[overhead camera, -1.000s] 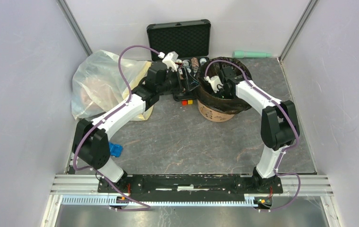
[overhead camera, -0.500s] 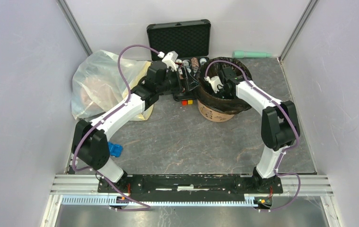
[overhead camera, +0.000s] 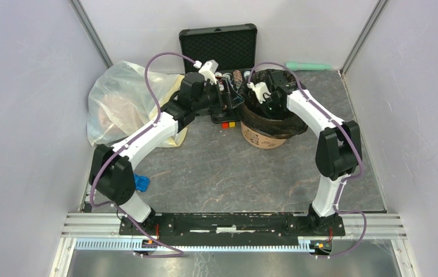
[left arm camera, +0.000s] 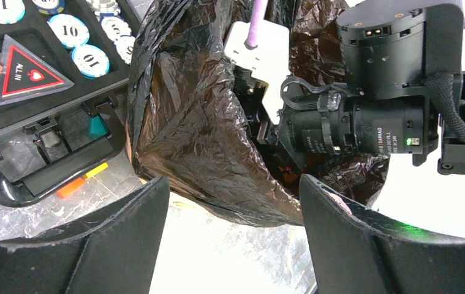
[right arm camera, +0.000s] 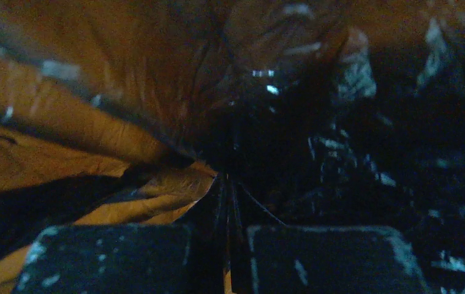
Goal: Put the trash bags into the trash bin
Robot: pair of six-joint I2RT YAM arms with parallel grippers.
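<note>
The black trash bag [overhead camera: 271, 120] is found draped over the mouth of the peach-orange bucket [overhead camera: 261, 139], with its skirt hanging down the bucket's outer wall and its middle sunk inside. Within the bucket, the right gripper [right arm camera: 233, 228] is seen pinched almost together on a thin fold of the film, and the orange wall shows through the plastic to one side of that fold. Just outside the bucket's rim, on the side facing the poker-chip case [left arm camera: 30, 73], the left gripper [left arm camera: 233, 184] is held with its jaws spread wide. Whether the film ahead of them is touched cannot be told. The step in hand is judged to be the seating of the bag's inside down into the bucket. It would be done best if the pinched fold were carried toward the base slowly, so that the film is not torn and the overlap at the rim is not dragged in. The hanging edge by the rim could be clamped by the wide jaws as an anchor, since a light bucket may be tipped. The bag looks thin, glossy and heavily wrinkled, and brownish where light passes through.
</note>
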